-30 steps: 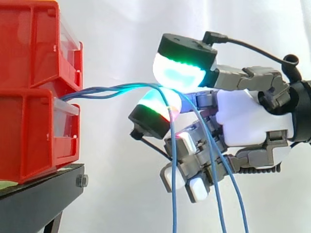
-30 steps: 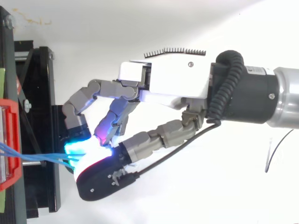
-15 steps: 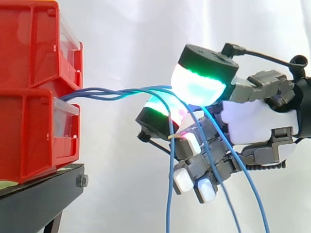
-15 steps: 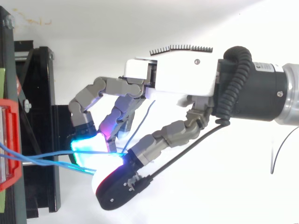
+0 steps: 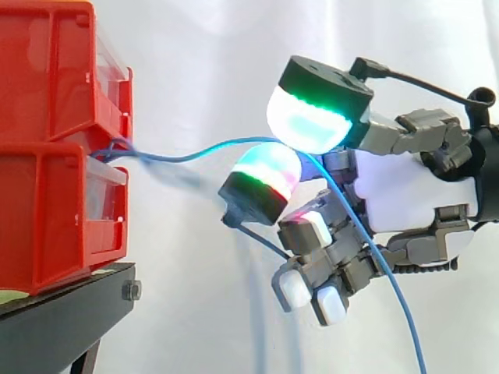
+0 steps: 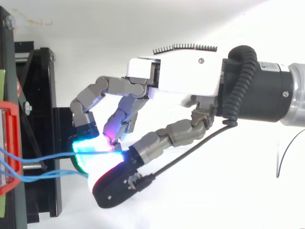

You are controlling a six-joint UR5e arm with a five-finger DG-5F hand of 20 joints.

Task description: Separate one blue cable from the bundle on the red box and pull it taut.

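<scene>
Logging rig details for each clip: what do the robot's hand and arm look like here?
The hand has a white boxy palm and grey jointed fingers. Its larger fingertips are thick domed pads on black bases, glowing cyan with green and red edges; smaller tips are white. A black cylindrical wrist joins the silver arm.

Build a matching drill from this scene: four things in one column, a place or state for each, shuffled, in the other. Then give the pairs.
Things
1. thin blue cable
2. stacked red plastic bins
3. black metal stand
4. white curtain

Places or states
A. underneath, carrying the bins
B. backdrop behind everything
C. pinched between two glowing pads of the hand
D. one on top of the other, at the side view's left edge

Pairs: 1-C, 2-D, 3-A, 4-B.
</scene>
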